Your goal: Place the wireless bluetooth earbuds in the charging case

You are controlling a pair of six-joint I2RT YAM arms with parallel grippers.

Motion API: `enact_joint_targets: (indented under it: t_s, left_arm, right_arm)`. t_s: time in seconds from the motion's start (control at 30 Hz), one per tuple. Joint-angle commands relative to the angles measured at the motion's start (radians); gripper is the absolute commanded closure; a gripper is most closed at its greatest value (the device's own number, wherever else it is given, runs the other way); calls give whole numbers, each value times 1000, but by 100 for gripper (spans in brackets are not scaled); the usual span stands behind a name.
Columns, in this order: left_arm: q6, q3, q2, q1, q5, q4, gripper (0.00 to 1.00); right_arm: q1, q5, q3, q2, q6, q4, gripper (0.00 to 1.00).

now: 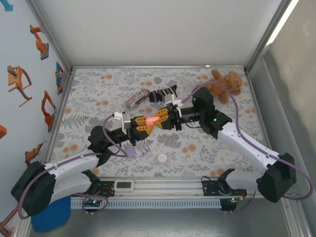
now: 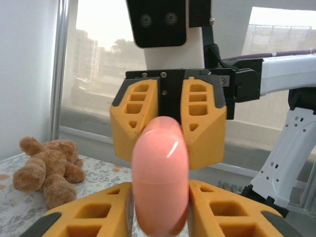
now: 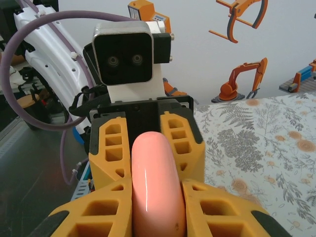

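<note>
One floral worktop, two arms meeting above its middle. Far right there's one teddy bear, far centre one striped cloth thing. My right gripper is clamped on the one pink charging case. The left gripper has fingers either side of it, can't tell if it's squeezing. Near side: one white disc and, left of it, one tiny purple bit, maybe an earbud.

The pink case runs off the bottom edge of both my wrist views. It hides whether my left gripper presses it; lilac bits by that arm are too small to name.
</note>
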Motion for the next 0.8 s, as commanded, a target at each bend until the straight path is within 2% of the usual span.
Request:
enact_joint_targets:
  t_s: [0.0,0.07,0.37,0.77]
  left_arm:
    - [26,-13,-11,0,-39,-11,60]
    - [35,-19,-21,0,-52,-31,53]
    - [100,-44,-138,0,-115,-192,35]
    - [159,-86,-414,0,-268,-453,17]
  right_arm:
    - [10,-2,2,-10,33,43,81]
    - [8,25,4,-7,36,37,81]
    - [-43,143,14,25,99,4,81]
    - [-133,232,-28,136,246,45,82]
